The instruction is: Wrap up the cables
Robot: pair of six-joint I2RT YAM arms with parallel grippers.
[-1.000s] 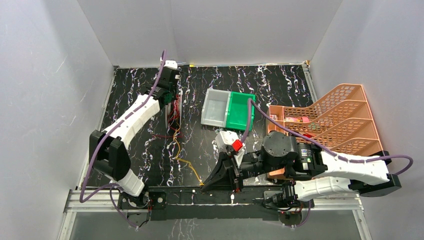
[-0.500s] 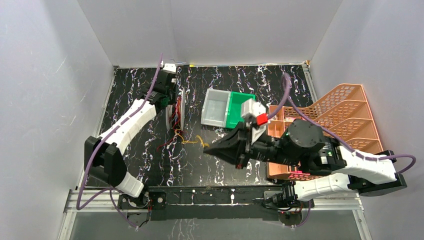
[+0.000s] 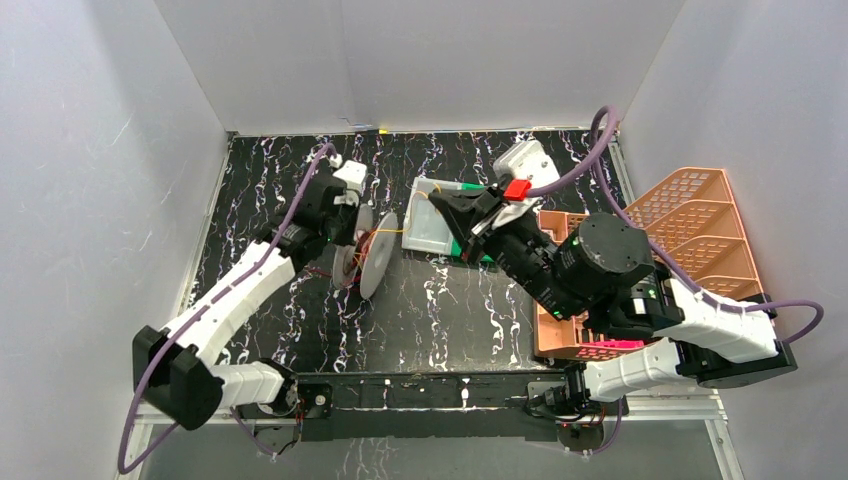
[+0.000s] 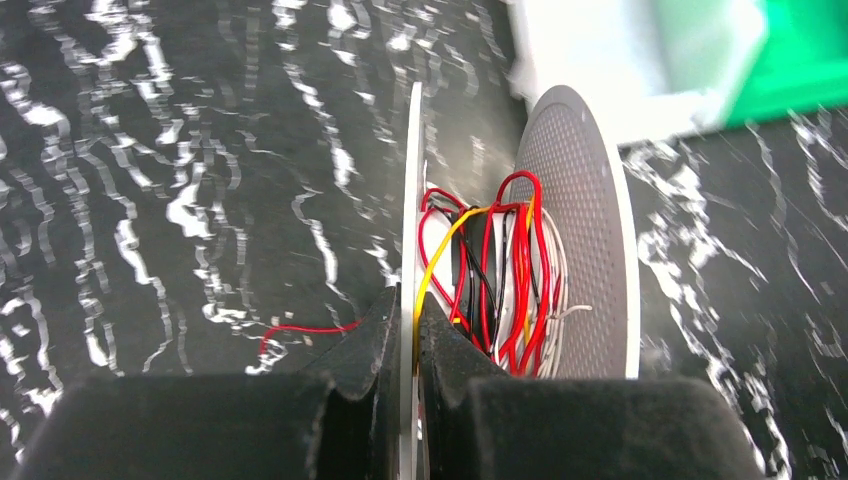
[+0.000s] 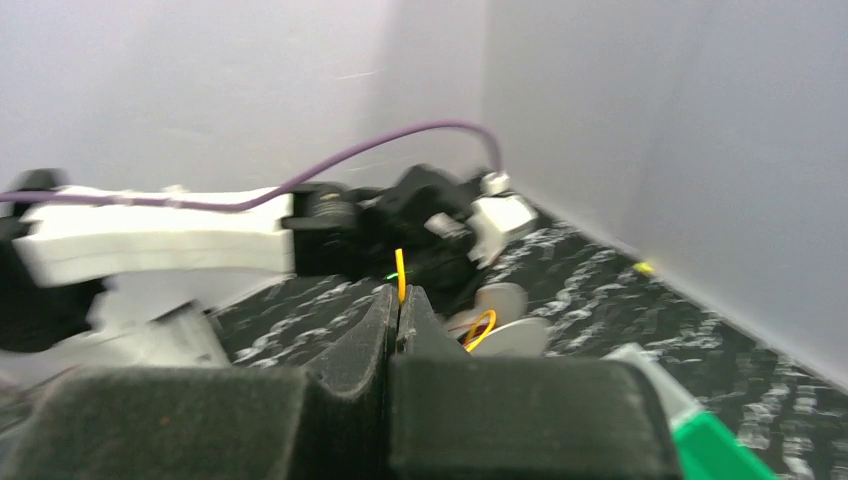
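Note:
The white round spool (image 3: pixel 375 260) stands on edge and tilted at mid-left of the table. My left gripper (image 3: pixel 352 238) is shut on one of its flanges (image 4: pixel 410 200). Red, yellow, black and white cables (image 4: pixel 500 280) are wound loosely round its core, and a loose red end (image 4: pixel 300 328) trails on the table. A yellow cable (image 3: pixel 395 232) runs from the spool up to my right gripper (image 3: pixel 436 196), which hangs above the white bin. In the right wrist view that gripper (image 5: pixel 399 292) is shut on the yellow cable (image 5: pixel 400 268), with the spool (image 5: pixel 505 325) beyond it.
A white bin (image 3: pixel 420 235) and a green bin (image 3: pixel 478 190) sit side by side at the table's middle back, under my right arm. An orange wire file rack (image 3: pixel 690 215) fills the right side. Grey walls enclose the table on three sides.
My right gripper has swung from the near edge up and back over the bins, pulling the yellow cable. My left arm has moved the spool toward the near edge and tilted it.

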